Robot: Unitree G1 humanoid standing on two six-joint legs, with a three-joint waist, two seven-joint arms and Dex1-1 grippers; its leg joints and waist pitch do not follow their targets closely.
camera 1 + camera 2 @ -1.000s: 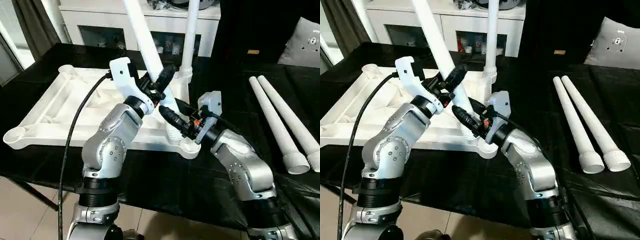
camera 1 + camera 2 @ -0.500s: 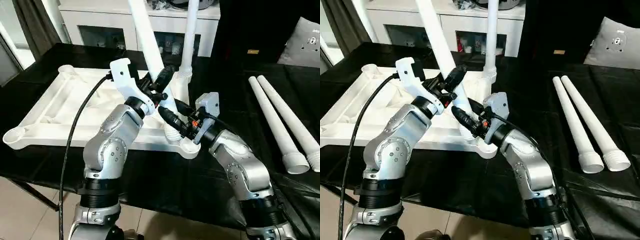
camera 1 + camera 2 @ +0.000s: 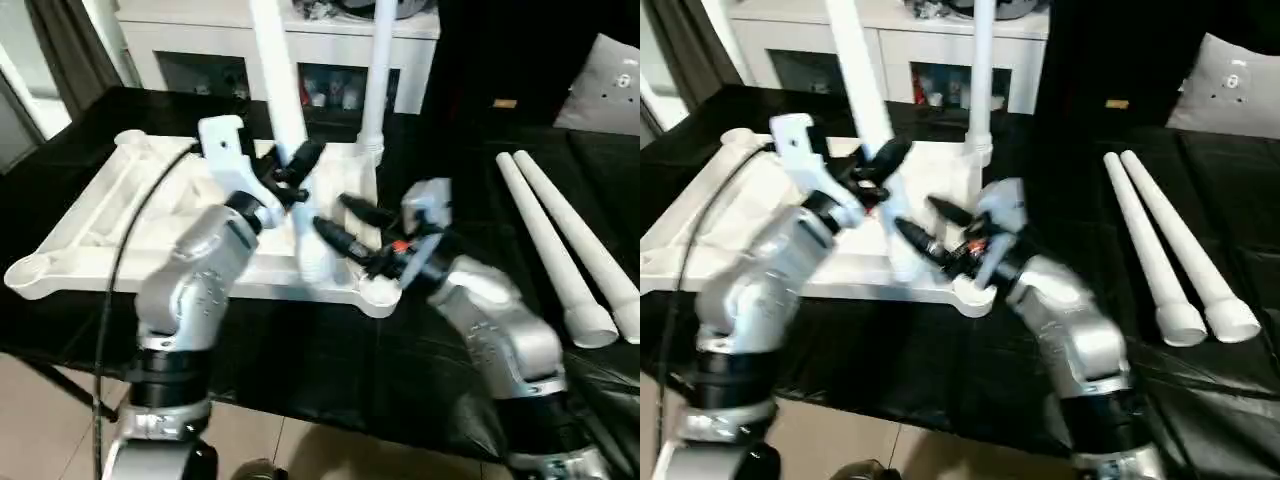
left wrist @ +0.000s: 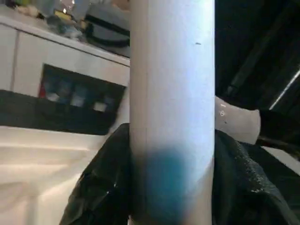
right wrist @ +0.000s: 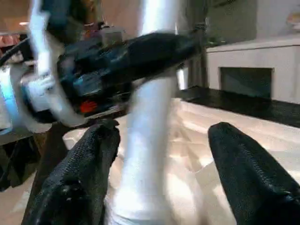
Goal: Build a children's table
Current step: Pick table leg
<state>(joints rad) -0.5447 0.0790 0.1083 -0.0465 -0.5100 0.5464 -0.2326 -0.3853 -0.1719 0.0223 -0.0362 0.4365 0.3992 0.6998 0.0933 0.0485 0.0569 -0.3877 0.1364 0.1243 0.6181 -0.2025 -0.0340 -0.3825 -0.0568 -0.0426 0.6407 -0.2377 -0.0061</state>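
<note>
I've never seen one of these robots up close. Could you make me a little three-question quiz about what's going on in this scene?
1. True or false: the left gripper is shut on the tilted leg.
2. How many spare legs lie flat on the black table? A) one B) two C) four
3. Fill in: the right gripper's fingers are ____ on either side of the tilted leg.

Key: 1 true; 2 B; 3 open.

Both silver forearms reach in toward frame centre. The left gripper point(image 3: 292, 172) is clamped around a leg point(image 4: 172, 93); the right gripper point(image 3: 345, 222), fingers point(image 5: 75, 187) spread, sits just right of it.
</note>
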